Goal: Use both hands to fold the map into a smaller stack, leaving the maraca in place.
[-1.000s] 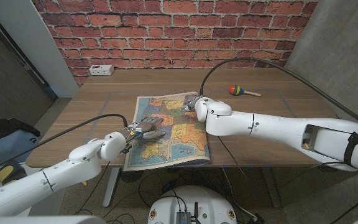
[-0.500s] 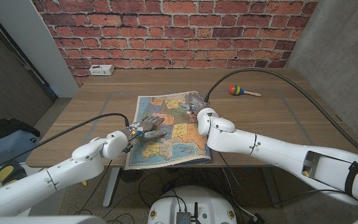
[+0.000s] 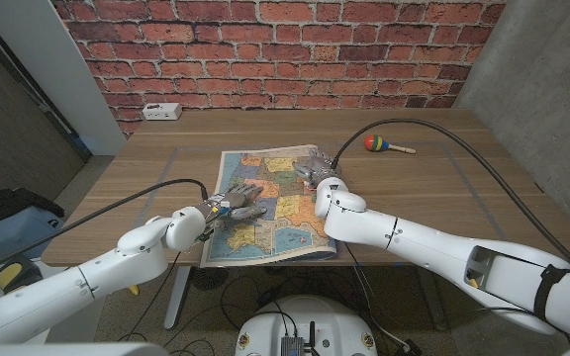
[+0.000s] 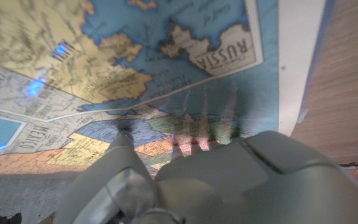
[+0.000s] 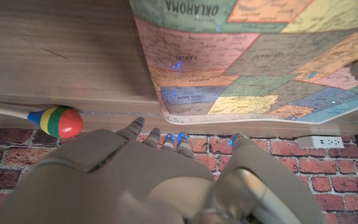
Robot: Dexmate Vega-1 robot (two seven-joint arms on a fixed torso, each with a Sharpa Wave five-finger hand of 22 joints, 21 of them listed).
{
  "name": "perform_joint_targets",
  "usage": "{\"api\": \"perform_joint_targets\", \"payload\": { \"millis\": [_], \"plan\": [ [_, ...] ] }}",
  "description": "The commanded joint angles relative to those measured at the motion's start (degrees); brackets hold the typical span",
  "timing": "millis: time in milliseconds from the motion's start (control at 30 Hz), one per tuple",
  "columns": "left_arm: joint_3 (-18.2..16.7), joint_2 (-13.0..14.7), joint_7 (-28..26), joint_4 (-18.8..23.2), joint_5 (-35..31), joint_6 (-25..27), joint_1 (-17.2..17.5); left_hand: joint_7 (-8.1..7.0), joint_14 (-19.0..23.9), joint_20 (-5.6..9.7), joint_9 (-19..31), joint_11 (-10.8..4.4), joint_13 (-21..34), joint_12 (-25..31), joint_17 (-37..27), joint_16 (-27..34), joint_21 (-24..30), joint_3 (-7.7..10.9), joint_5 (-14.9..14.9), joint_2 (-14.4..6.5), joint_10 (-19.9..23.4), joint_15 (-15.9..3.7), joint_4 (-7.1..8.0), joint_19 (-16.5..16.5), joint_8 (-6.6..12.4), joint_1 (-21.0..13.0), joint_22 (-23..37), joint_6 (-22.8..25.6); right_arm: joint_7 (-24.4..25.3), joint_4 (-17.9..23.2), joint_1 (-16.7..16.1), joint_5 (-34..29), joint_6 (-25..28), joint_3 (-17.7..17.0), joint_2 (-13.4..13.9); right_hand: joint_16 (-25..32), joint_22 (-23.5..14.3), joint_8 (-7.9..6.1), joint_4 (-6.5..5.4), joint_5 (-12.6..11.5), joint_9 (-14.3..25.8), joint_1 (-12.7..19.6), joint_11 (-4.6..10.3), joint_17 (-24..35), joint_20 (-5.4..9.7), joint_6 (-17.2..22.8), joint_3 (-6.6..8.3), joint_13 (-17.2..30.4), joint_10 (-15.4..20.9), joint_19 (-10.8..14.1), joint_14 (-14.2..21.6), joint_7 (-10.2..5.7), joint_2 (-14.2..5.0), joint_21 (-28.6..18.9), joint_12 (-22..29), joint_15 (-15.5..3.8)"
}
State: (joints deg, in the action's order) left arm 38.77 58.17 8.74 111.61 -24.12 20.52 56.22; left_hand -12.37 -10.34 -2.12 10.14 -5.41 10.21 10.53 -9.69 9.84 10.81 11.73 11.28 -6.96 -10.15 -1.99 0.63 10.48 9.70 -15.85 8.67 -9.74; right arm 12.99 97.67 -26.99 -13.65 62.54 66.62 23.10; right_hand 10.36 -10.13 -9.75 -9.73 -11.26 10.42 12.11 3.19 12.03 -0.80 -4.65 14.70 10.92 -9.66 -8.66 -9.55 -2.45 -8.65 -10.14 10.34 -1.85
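A colourful map (image 3: 275,213) lies spread on the wooden table (image 3: 443,188), its near edge at the table's front edge. My left hand (image 3: 234,206) rests on the map's left part with its fingers spread; its fingertips (image 4: 124,132) touch the paper (image 4: 123,56). My right hand (image 3: 317,170) sits over the map's far right part, fingers apart, holding nothing. In the right wrist view its fingertips (image 5: 149,134) point past the map's edge (image 5: 241,74). The maraca (image 3: 376,143), striped red, yellow and green with a pale handle, lies far right of the map, also seen as maraca (image 5: 56,121).
A white power strip (image 3: 160,111) lies at the table's far left by the brick wall (image 3: 285,49). Black cables run from both wrists across the table. Bare wood surrounds the map on both sides.
My right forearm has swung in closer to me while its hand stayed at the map's far right part, shifting slightly right. The left hand has barely moved.
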Motion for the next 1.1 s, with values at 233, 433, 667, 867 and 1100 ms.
{"api": "perform_joint_targets", "payload": {
  "millis": [233,433,667,867,1100],
  "plan": [
    [0.7,-1.1,1.3,-2.4,1.0,-1.0,-2.0,-0.13,-18.8,0.29,0.0,-0.15,0.2,0.3,-0.4,0.5,0.8,-0.11,0.5,0.6,-17.5,-0.52,-0.07,15.8,0.25,0.1,2.2,-17.2,-8.3,-15.1,9.8,2.2,4.9,11.8,-6.4,-0.2,0.1,-0.57,-0.14,-0.5,0.1,-2.6,1.01,0.0,1.01,-1.8,0.14,0.0,-3.6,-5.9,-13.1,0.31,-0.96,0.5,-0.1,-0.90],
    [0.9,-1.6,1.5,-3.4,1.4,-1.6,-2.7,-0.13,-18.9,0.33,0.0,-0.33,0.2,0.3,-0.4,0.4,0.8,-0.15,0.6,0.6,-17.8,-0.59,-0.09,15.9,0.28,0.1,2.2,-17.5,-10.5,-18.3,11.8,3.0,5.0,14.6,-8.0,-0.2,0.1,-0.65,0.03,-0.6,0.2,-3.0,1.42,-0.1,1.11,-2.1,0.24,0.0,-3.9,-7.6,-14.2,0.48,-0.79,0.5,0.1,-0.78],
    [1.4,-2.0,1.8,-4.4,1.5,-2.2,-3.6,-0.12,-19.0,0.35,0.0,-0.38,0.2,0.3,-0.4,0.4,0.8,-0.20,0.6,0.7,-18.1,-0.61,-0.12,16.0,0.28,0.2,2.2,-18.0,-7.9,-15.6,10.7,2.8,4.6,13.3,-6.1,0.2,0.1,-0.81,0.41,-0.6,0.2,-3.4,0.99,-0.3,0.32,-2.1,-0.04,0.0,-3.6,-8.1,-14.3,0.73,0.05,0.1,0.3,-0.18],
    [1.9,-2.4,2.1,-4.9,1.3,-2.7,-4.2,-0.12,-19.1,0.45,0.0,-0.36,0.2,0.4,-0.4,0.5,0.9,-0.25,0.6,0.7,-18.1,-0.75,-0.18,16.1,0.37,0.2,2.2,-18.4,-0.4,-7.6,6.1,0.5,3.1,9.0,-1.9,0.3,0.2,-0.73,0.95,-0.6,0.2,-3.0,0.50,-0.6,0.02,-2.6,0.26,0.0,-4.0,-7.9,-14.0,0.62,-0.04,-0.2,0.3,-0.08],
    [2.2,-2.8,2.2,-5.3,1.2,-3.1,-4.7,-0.11,-19.2,0.40,0.1,-0.10,0.2,0.5,-0.4,0.5,0.9,-0.31,0.6,0.7,-18.4,-0.71,-0.24,16.2,0.47,0.2,2.2,-18.6,8.5,1.2,0.1,-4.2,2.2,5.2,1.6,0.6,0.2,-0.87,1.66,-0.7,0.2,-2.4,0.32,-0.9,-0.64,-2.5,0.56,0.0,-4.1,-7.5,-13.3,0.42,0.09,-0.5,0.4,0.58]
  ]
}}
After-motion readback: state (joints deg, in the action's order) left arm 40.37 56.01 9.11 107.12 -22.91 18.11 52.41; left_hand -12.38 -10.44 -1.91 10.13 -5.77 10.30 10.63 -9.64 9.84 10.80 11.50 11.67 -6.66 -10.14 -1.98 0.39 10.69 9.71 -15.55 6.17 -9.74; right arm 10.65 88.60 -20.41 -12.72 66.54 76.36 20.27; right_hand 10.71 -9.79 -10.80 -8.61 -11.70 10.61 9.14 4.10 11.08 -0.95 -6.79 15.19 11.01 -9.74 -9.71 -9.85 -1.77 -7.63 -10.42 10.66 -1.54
